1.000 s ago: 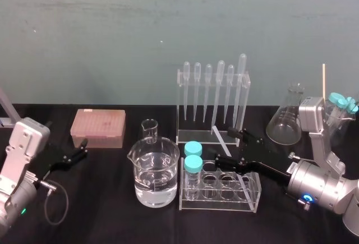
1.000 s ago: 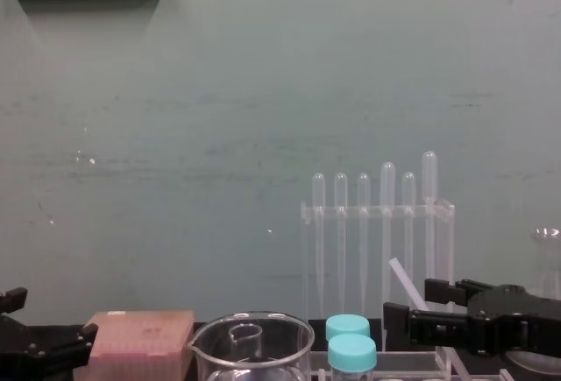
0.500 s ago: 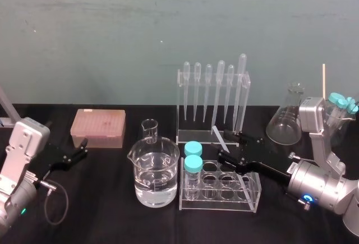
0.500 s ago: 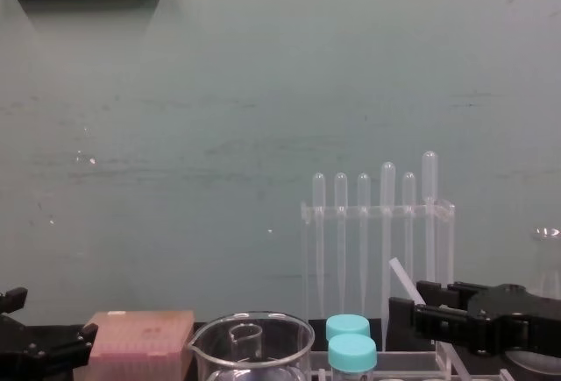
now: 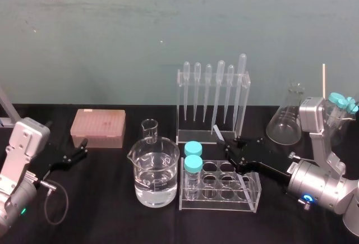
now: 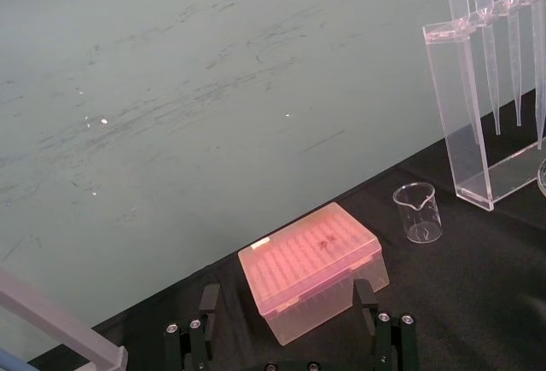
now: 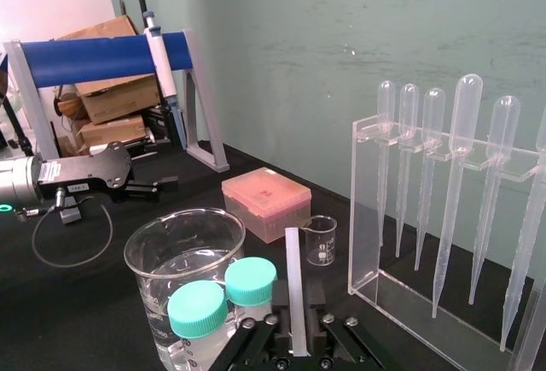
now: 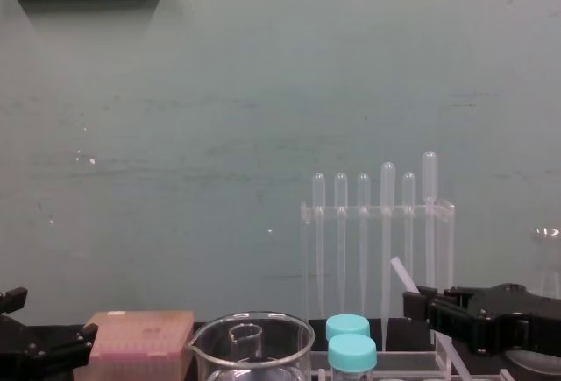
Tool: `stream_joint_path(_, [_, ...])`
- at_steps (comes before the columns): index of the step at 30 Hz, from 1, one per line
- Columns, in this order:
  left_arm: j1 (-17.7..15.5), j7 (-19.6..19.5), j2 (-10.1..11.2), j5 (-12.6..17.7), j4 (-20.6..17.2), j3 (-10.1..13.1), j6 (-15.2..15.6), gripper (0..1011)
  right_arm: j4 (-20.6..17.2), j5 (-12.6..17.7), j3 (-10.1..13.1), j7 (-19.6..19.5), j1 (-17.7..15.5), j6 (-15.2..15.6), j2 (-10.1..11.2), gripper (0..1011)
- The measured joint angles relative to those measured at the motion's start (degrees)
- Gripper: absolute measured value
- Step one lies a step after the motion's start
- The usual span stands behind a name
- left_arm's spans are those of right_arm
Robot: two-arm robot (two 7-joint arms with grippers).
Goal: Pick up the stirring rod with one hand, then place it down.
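Currently the long thin translucent whitish stirring rod is tilted. Its upper end leans toward the base of the clear acrylic pipette rack, and its lower part crosses over the clear acrylic test-tube rack. Whether the lower end touches anything cannot be determined.

The black angular right end effector is closing around the rod partway along its length, not yet pinching it. In the right wrist view the rod rises straight out from the right end effector. In the chest view the upper end of the rod projects above the right end effector, in front of the pipette rack.

Two teal-capped vials stand at the left end of the test-tube rack. Just left of that rack stands a large glass beaker holding clear liquid, with a small empty glass beaker behind it. A pink lidded tip box sits farther left. A clear glass conical flask stands to the right of the pipette rack. All of these rest on the black table.

The black left end effector sits low at the left side of the table, near the pink tip box and well apart from the rod. In the left wrist view the left end effector has its fingers spread apart, with the tip box beyond them.
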Motion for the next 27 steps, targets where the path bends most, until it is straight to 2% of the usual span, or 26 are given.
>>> stream_joint_path(1, [0.0, 0.0, 0.0, 0.0, 0.0, 0.0, 0.0, 1000, 0.0, 0.0, 0.0, 0.0, 0.0, 0.0, 0.0, 137])
stream_joint_path(5, [0.0, 0.0, 0.0, 0.0, 0.0, 0.0, 0.0, 1000, 0.0, 0.0, 0.0, 0.0, 0.0, 0.0, 0.0, 64])
stream_joint_path(12, [0.0, 0.0, 0.0, 0.0, 0.0, 0.0, 0.0, 1000, 0.0, 0.0, 0.0, 0.0, 0.0, 0.0, 0.0, 64])
stream_joint_path(15, [0.0, 0.0, 0.0, 0.0, 0.0, 0.0, 0.0, 1000, -0.4, -0.4, 0.8, -0.1, -0.6, -1.1, -0.2, 64])
stream_joint_path(24, [0.0, 0.0, 0.0, 0.0, 0.0, 0.0, 0.0, 1000, -1.4, -3.7, 3.2, -0.9, -0.3, -9.8, -2.1, 64])
stream_joint_path(27, [0.0, 0.0, 0.0, 0.0, 0.0, 0.0, 0.0, 1000, -1.6, -3.7, 4.8, -0.7, 0.2, -14.3, -3.7, 64])
